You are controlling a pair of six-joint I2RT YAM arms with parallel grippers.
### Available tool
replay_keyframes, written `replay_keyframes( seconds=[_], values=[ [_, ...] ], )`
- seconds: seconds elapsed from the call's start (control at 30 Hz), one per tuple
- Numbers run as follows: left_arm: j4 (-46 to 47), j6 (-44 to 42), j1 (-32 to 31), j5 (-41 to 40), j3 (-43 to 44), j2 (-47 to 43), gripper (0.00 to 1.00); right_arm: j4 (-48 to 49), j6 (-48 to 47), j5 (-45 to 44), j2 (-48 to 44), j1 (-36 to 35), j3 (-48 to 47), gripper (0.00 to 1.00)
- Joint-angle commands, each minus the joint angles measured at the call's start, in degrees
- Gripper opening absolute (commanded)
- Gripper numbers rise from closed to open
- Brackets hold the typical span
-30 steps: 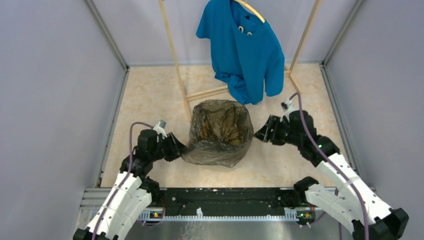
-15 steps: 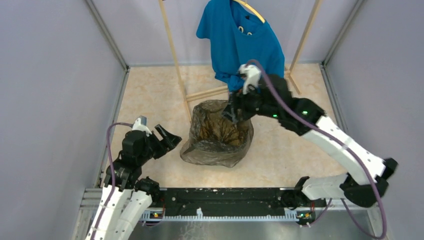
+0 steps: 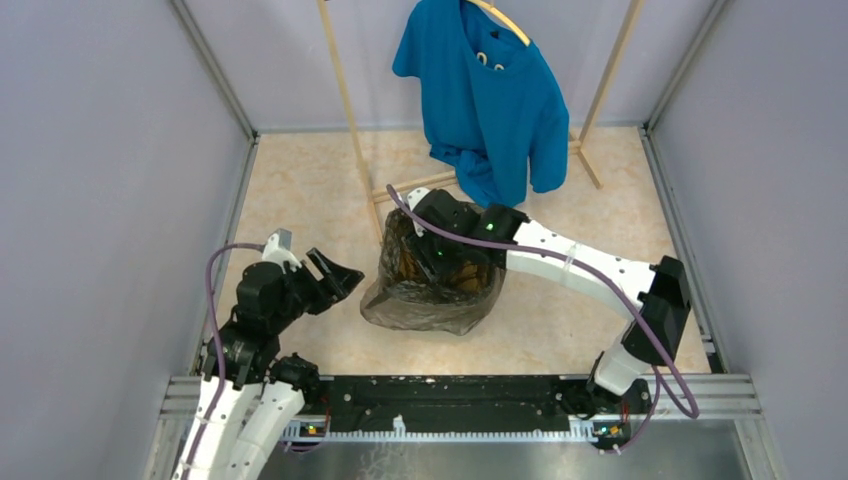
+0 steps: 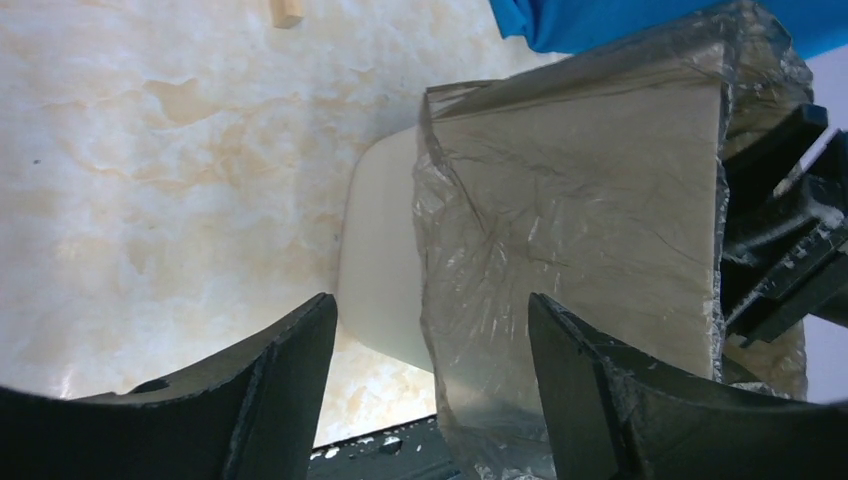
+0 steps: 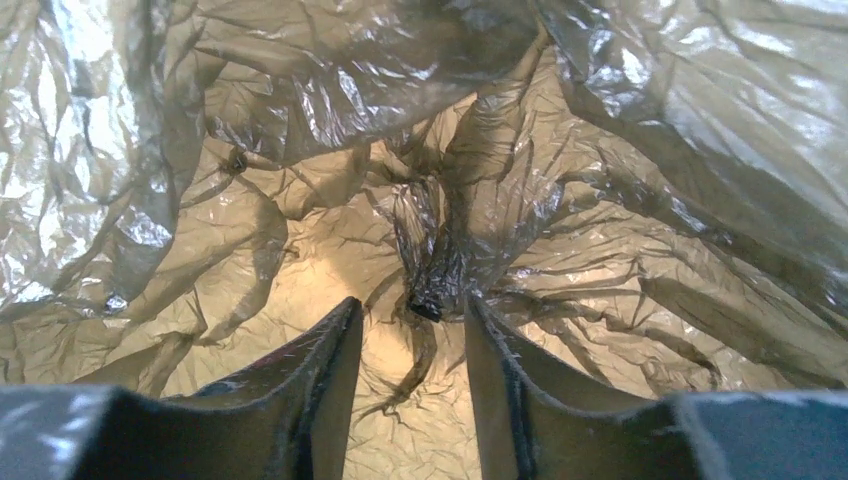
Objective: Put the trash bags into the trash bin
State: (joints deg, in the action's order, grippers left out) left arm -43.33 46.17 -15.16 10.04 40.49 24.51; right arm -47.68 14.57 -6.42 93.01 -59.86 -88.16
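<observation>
Bag-seating step, by my read: the bag (image 3: 428, 303) already lines the bin (image 4: 380, 262) in the middle of the top view. Its mouth is folded over the rim and loose film is bunched outside from 6 to 8 o'clock. The right gripper (image 5: 410, 305) is just entering the mouth, its arm coming in from 3 o'clock. Its fingers are slightly apart and pinch nothing, and the bag's puckered bottom sits well ahead of the tips. They don't touch it yet. The left gripper (image 3: 340, 270) hovers at 9 o'clock of the bin, near but apart, fingers spread wide and empty. To do this well, press straight down on the pucker, slowly, since thin film likely snags or tears on the tips. Don't close on the film, or pulling out probably lifts the liner. The left could pin the rim fold at 9 o'clock so the mouth doesn't slide in. The shirt (image 3: 485, 100) on the rack (image 3: 348, 110) hangs at 12 o'clock near the rim, so keep the right arm off it.
</observation>
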Motion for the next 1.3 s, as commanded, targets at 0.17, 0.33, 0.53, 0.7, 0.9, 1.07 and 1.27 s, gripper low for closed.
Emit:
replay_keyframes(
  seconds=[0.17,0.33,0.53,0.7,0.9,1.07,1.27],
  values=[
    [12.3,1.6,-0.1,11.7,-8.1,1.0,0.61,9.2,2.1,3.8,3.6,-0.1,6.5,0.26],
    [14.4,0.9,-0.1,13.9,-10.9,3.2,0.50,14.9,4.2,6.1,5.8,-0.1,9.5,0.23],
    [17.2,1.3,-0.1,15.6,-14.4,4.4,0.48,19.9,5.0,7.5,10.9,0.0,11.2,0.23],
    [18.1,1.2,-0.1,16.4,-15.5,5.1,0.47,23.4,5.9,7.7,12.3,-0.1,13.0,0.23],
    [20.0,1.5,-0.1,17.7,-16.5,6.4,0.46,26.0,6.4,7.0,12.4,0.1,15.6,0.30],
    [21.0,1.6,-0.1,17.9,-16.7,7.1,0.46,30.4,7.1,9.8,13.6,1.1,19.0,0.36],
    [20.9,1.6,-0.1,18.1,-16.6,7.2,0.46,30.9,7.7,11.8,14.9,2.1,19.3,0.40]
  ],
)
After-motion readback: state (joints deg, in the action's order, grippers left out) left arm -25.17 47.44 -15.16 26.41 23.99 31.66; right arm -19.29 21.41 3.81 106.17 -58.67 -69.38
